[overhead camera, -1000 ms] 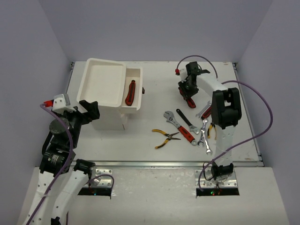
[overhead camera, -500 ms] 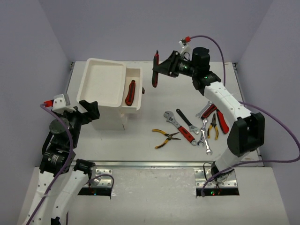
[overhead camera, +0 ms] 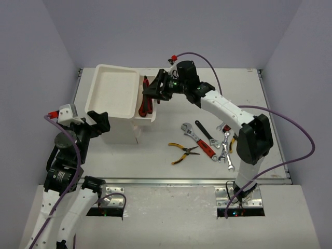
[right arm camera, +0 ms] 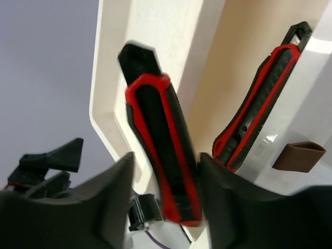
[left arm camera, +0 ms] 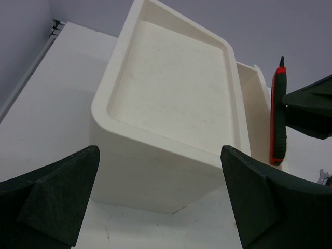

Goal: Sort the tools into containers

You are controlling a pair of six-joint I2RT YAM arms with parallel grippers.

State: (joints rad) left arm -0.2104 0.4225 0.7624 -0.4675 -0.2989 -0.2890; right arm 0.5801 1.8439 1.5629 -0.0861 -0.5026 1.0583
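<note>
My right gripper (overhead camera: pixel 155 89) is opening and letting go of a red-and-black cutter (overhead camera: pixel 147 83) above the open drawer (overhead camera: pixel 149 119) of the white box (overhead camera: pixel 98 70). In the right wrist view the first cutter (right arm camera: pixel 163 155) sits between my fingers, with a second red-and-black cutter (right arm camera: pixel 259 109) lying in the drawer below. That second cutter shows in the top view (overhead camera: pixel 143 106). My left gripper (overhead camera: pixel 100 123) is open and empty at the box's near left corner (left arm camera: pixel 155 171). The first cutter also shows in the left wrist view (left arm camera: pixel 278 114).
On the table right of the box lie yellow-handled pliers (overhead camera: pixel 182 150), a red-handled adjustable wrench (overhead camera: pixel 199 140), a black wrench (overhead camera: pixel 206 132) and silver spanners (overhead camera: pixel 225 151). More tools lie partly behind the right arm (overhead camera: pixel 249 140). A dark-red knob (right arm camera: pixel 298 155) sits on the drawer front.
</note>
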